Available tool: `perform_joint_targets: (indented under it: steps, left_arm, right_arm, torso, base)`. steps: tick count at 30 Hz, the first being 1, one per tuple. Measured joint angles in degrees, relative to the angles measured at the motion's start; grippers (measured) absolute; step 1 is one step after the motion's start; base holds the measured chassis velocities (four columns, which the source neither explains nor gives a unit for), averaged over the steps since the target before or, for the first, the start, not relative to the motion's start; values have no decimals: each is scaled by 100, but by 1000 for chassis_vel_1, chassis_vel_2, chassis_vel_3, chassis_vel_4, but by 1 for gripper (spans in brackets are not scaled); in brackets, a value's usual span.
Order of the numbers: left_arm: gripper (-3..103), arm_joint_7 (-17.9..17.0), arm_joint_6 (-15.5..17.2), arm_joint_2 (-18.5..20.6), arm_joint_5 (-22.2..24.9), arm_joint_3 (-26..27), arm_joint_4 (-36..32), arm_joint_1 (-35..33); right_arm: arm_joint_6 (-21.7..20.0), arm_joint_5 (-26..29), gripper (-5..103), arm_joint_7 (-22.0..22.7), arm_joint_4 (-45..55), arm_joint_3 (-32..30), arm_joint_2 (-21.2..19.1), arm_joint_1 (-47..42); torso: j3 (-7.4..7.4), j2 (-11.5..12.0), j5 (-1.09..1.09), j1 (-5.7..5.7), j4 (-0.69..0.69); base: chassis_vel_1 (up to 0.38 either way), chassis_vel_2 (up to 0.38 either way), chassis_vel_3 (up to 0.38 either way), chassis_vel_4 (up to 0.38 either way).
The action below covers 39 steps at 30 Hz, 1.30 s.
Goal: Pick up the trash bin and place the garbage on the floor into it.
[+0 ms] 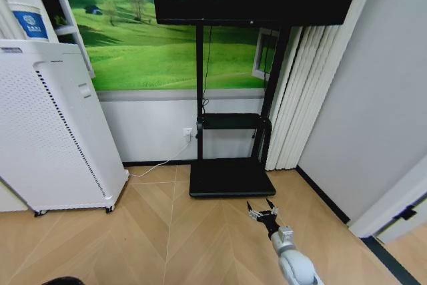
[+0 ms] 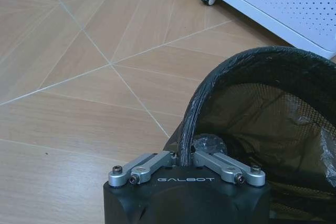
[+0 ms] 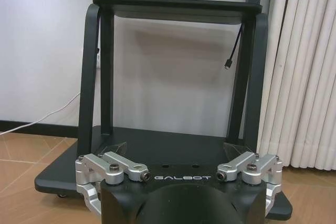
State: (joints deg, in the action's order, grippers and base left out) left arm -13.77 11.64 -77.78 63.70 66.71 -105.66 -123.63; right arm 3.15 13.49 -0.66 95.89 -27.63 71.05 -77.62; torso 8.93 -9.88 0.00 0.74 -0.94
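Left wrist view puts us right over the trash bin [image 2: 252, 129]: our left gripper [image 2: 185, 162] has its fingers pressed together on the bin's black rim, pinching it where the rim curves up between the two silver linkages. The bin's mesh wall and dark plastic liner open toward 3 o'clock of the gripper, and the wooden floor [image 2: 79, 103] lies beneath. Beyond the bin, toward 1 o'clock, we see the lower edge of the white perforated air purifier [image 2: 278, 3] on its small caster.

From the head view, the right gripper [image 1: 262, 212] hangs low over the herringbone floor [image 1: 167, 231] at about 5 o'clock in the scene, its fingers spread apart and holding nothing. It points toward the black TV stand [image 1: 230, 177], whose flat base sits just beyond it at 12 o'clock. The air purifier [image 1: 53, 131] stands at 9 o'clock, against the wall with the green meadow mural [image 1: 147, 38]. A white cable [image 1: 163, 163] runs from a wall socket down to the floor between the purifier and the stand.

The right wrist view faces the stand's base [image 3: 173, 148] and its shelf, with white vertical blinds [image 3: 299, 66] beside it; the fingers [image 3: 89, 192] are splayed wide at each side of the gripper [image 3: 181, 203].
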Motion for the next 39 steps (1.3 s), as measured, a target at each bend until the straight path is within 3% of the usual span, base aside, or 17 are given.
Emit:
perform_joint_targets:
  steps: [8,16,20,23,27,28,30,32,35,39]
  left_arm:
    - [-1,-90,-1,13,-49,-13,157,71]
    - [31,-115,23,66,-90,-26,244,145]
    - [42,-114,26,68,-85,-26,235,146]
    - [58,-109,26,70,-91,5,202,137]
    - [64,-93,25,68,-132,47,156,117]
    - [75,-71,23,65,-179,82,104,98]
    - [85,-4,16,60,-330,139,-38,65]
    - [85,7,14,59,-356,147,-55,60]
    - [98,18,12,56,-384,152,-72,54]
    - [100,136,8,44,-516,176,-88,40]
  right_arm:
    - [21,-1,100,-6,-37,-18,-27,2]
    - [38,-6,100,-11,-66,-20,-23,-21]
    - [48,-9,100,-12,-73,-25,-27,-29]
    - [57,-10,100,-12,-94,-33,-29,-27]
    - [70,-11,100,-13,-110,-38,-29,-24]
    - [75,-11,100,-13,-118,-41,-29,-24]
    - [89,-12,100,-15,-138,-45,-33,-20]
    - [91,-12,100,-16,-140,-46,-34,-19]
    - [94,-13,100,-17,-142,-47,-37,-17]
    - [95,-14,100,-20,-142,-49,-41,-17]
  torso:
    - [0,0,1,0,0]
    - [0,-1,0,0,0]
    - [0,-1,0,0,0]
    - [0,-1,0,0,0]
    - [0,-1,0,0,0]
    - [0,-1,0,0,1]
    - [0,-1,1,0,0]
    - [0,-1,1,0,0]
    - [0,-1,0,0,1]
    - [-1,-1,-2,0,0]
  base:
    - [0,0,0,0]
    - [0,0,0,0]
    - [0,0,0,0]
    - [0,0,0,0]
    - [0,0,0,0]
    - [0,0,0,0]
    - [0,0,0,0]
    - [0,0,0,0]
    - [0,0,0,0]
    - [0,0,0,0]
